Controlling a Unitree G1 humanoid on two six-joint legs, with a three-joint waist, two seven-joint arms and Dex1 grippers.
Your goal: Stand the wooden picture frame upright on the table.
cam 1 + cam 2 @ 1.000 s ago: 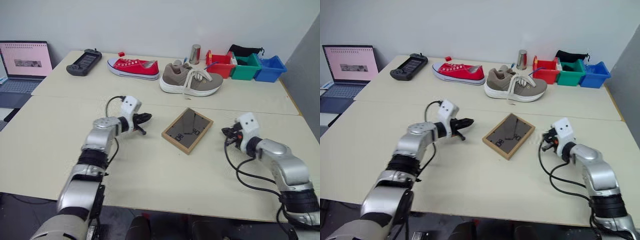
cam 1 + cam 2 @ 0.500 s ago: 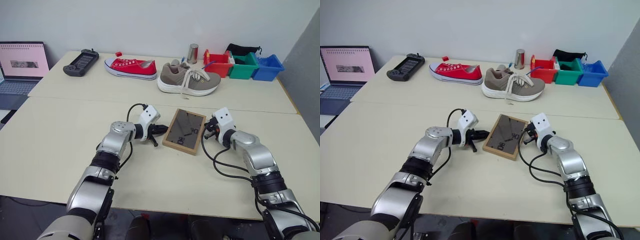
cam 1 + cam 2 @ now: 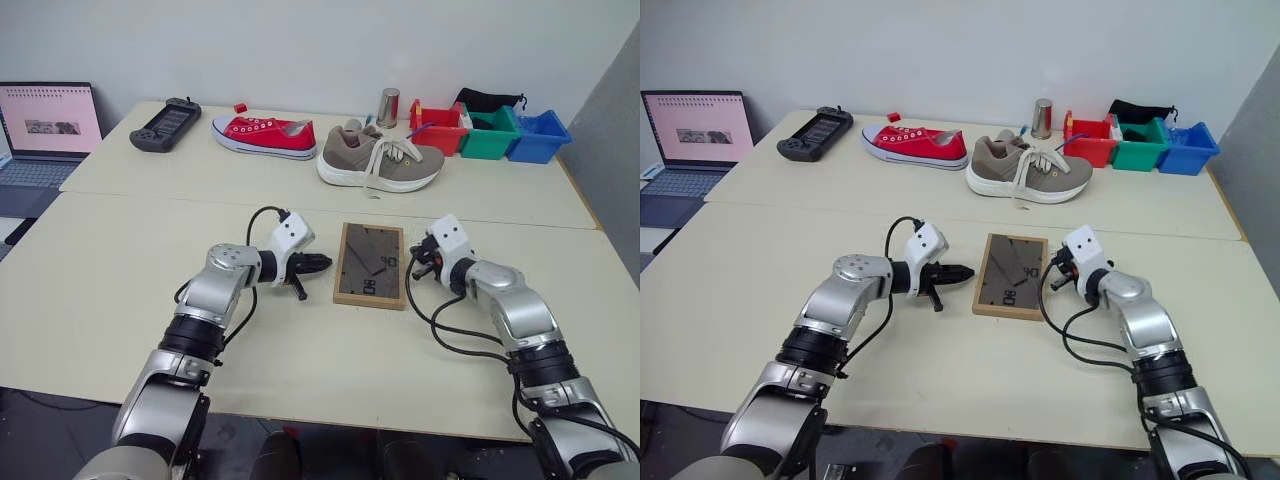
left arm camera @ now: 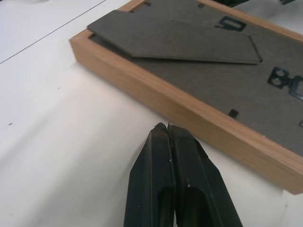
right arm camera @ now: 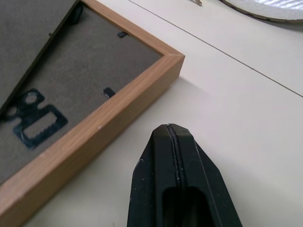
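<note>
The wooden picture frame lies flat, back side up, on the near half of the table, between the left gripper just to its left and the right gripper just to its right, neither touching it. Behind it, on the far half, stand two shoes, side by side, with a handheld controller to their left and a row of bins to their right; a laptop sits off the table's left edge
</note>
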